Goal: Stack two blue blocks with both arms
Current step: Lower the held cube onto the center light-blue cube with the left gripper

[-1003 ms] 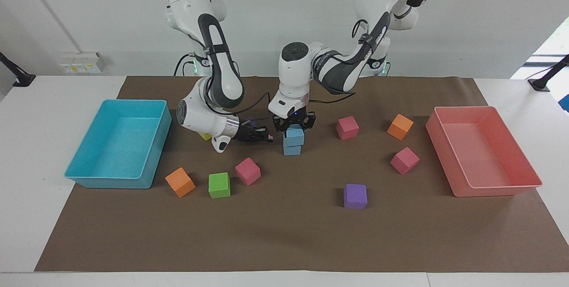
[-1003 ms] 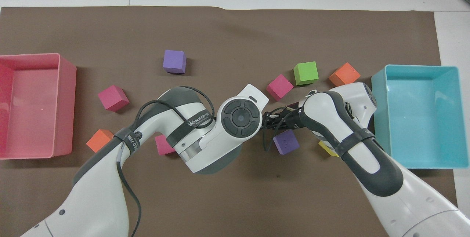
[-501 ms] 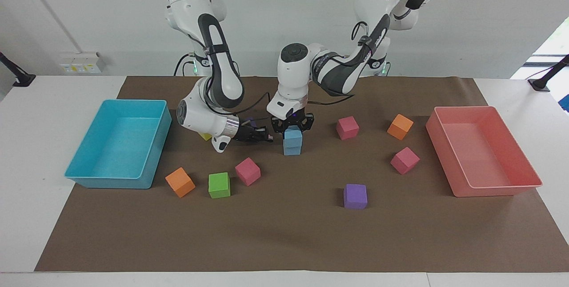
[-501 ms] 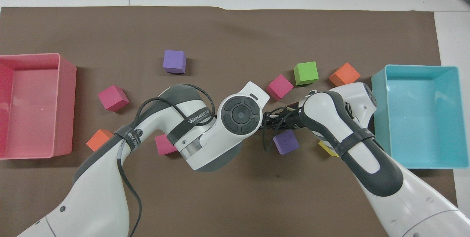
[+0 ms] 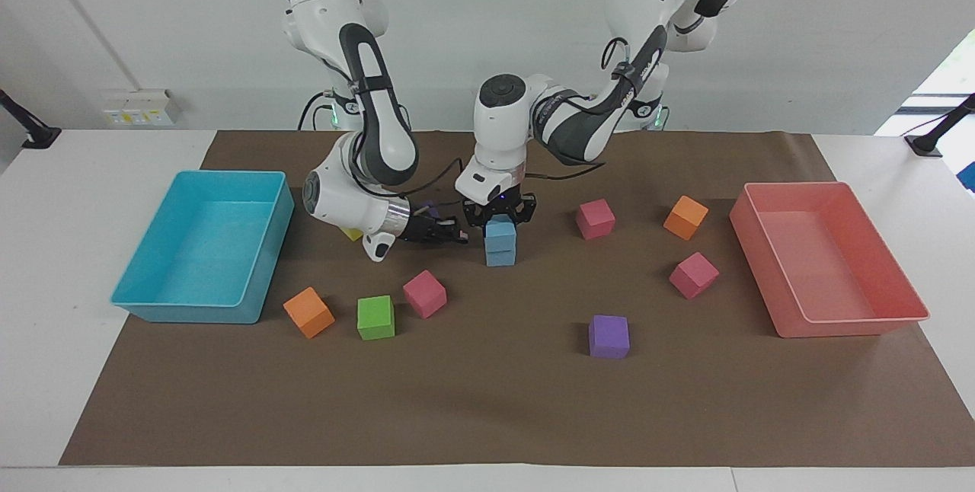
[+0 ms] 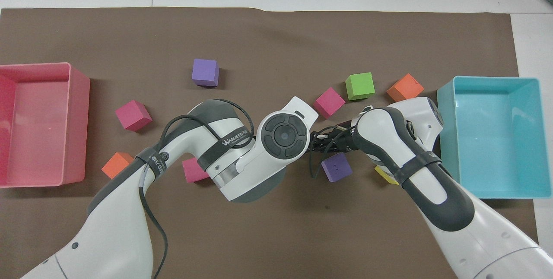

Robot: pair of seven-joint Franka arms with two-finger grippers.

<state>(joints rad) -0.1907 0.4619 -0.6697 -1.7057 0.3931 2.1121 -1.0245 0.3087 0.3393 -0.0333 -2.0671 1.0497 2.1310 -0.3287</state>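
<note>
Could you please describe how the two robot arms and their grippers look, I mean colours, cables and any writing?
Both arms are glossy white with rounded, dark grey joint covers. The left arm carries a black cable and a dark band with white lettering, seen from above. The right arm also has a black cable strapped along it. The left gripper and right gripper are black.
</note>
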